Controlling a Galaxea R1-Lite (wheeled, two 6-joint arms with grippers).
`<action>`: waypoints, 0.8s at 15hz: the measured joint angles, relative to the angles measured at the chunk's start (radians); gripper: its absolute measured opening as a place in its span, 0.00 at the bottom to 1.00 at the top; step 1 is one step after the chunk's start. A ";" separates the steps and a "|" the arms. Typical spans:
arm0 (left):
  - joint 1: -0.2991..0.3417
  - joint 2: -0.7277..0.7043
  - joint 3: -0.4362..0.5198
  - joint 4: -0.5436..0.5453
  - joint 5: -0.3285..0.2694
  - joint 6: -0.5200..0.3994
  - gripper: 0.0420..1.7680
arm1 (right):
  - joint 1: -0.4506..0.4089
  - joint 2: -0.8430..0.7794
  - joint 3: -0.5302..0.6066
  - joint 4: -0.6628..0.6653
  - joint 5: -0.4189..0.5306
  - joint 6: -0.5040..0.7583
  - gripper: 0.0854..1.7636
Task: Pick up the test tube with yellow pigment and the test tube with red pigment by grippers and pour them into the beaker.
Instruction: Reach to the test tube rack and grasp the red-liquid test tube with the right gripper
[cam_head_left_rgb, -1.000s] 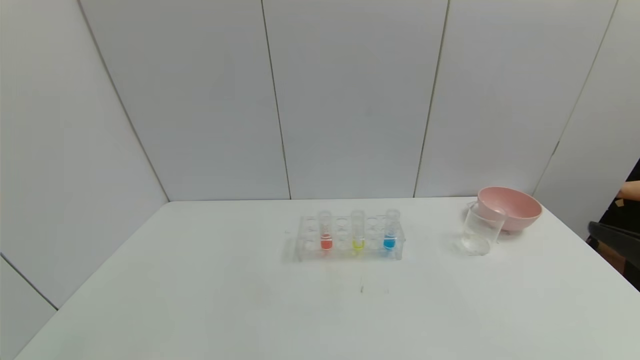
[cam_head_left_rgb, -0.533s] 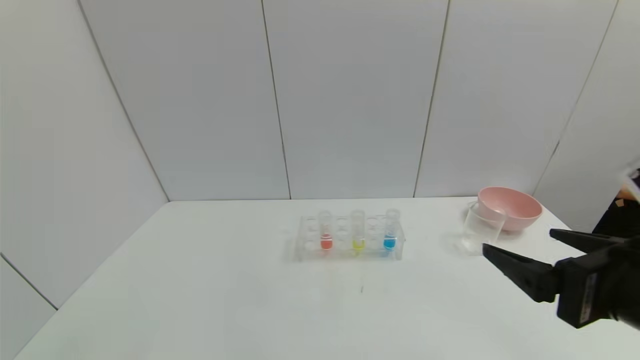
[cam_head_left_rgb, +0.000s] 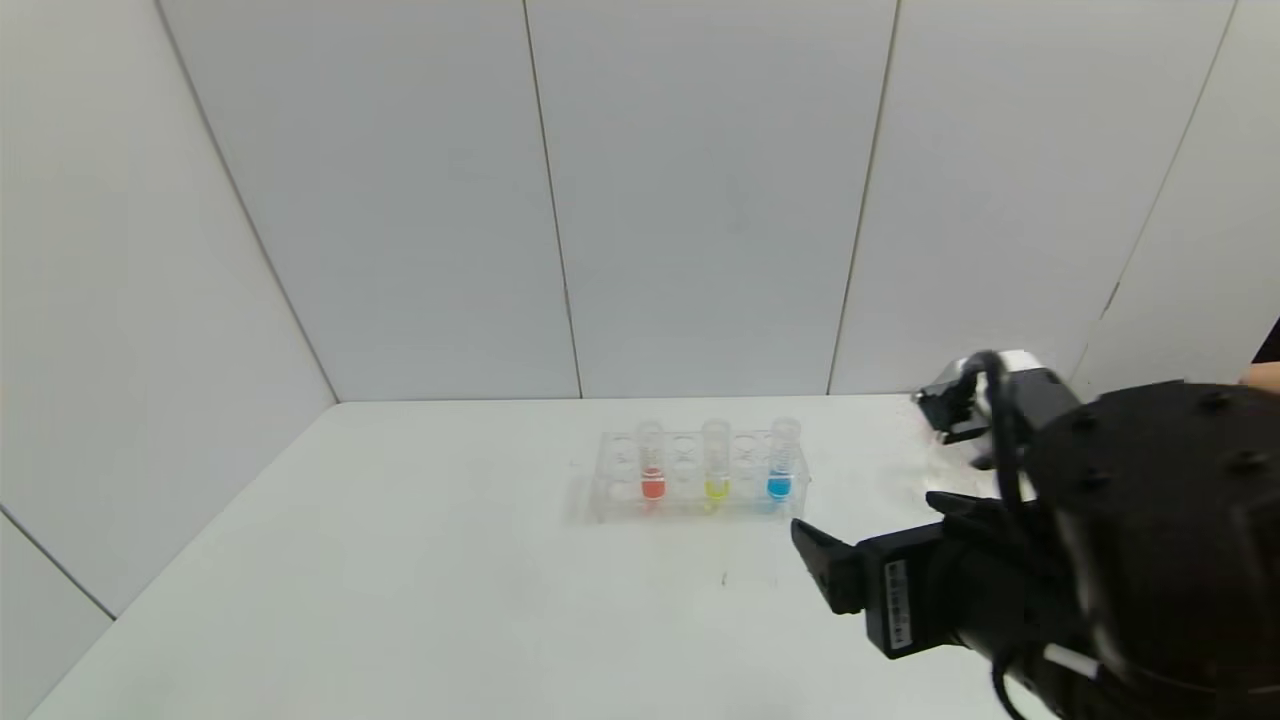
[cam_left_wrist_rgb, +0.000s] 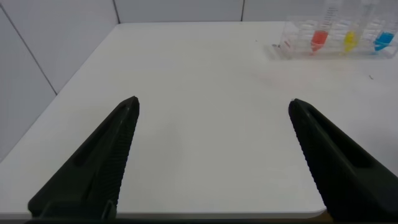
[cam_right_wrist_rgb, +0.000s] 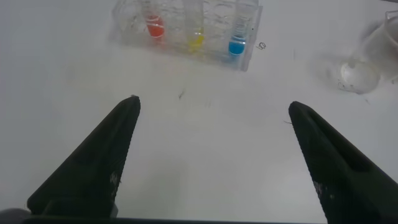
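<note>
The test tube with red pigment (cam_head_left_rgb: 652, 468) and the test tube with yellow pigment (cam_head_left_rgb: 716, 468) stand upright in a clear rack (cam_head_left_rgb: 620, 470) at the table's middle. My right gripper (cam_head_left_rgb: 868, 518) is open and empty, above the table in front of and to the right of the rack. In the right wrist view its jaws (cam_right_wrist_rgb: 212, 106) stand wide apart, with the red tube (cam_right_wrist_rgb: 155, 26), the yellow tube (cam_right_wrist_rgb: 196, 38) and the beaker (cam_right_wrist_rgb: 370, 59) beyond them. The right arm hides the beaker in the head view. My left gripper (cam_left_wrist_rgb: 212, 106) is open and empty near the table's front left edge.
A blue-liquid tube (cam_head_left_rgb: 780, 470) stands in the rack's right end. The left wrist view shows the rack (cam_left_wrist_rgb: 292, 43) far off across bare white table (cam_left_wrist_rgb: 186, 74). White wall panels close the back and sides. The right arm covers the table's right part.
My right arm has swung in from the right edge and moved left toward the rack, now covering the beaker and the pink bowl. The tubes have not moved.
</note>
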 joint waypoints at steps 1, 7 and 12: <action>0.000 0.000 0.000 0.000 0.000 0.000 0.97 | 0.013 0.044 -0.029 0.001 -0.005 0.003 0.97; 0.000 0.000 0.000 0.000 0.000 0.000 0.97 | 0.055 0.321 -0.256 0.002 -0.011 0.047 0.97; 0.000 0.000 0.000 0.000 0.000 0.000 0.97 | 0.061 0.531 -0.524 0.062 -0.011 0.050 0.97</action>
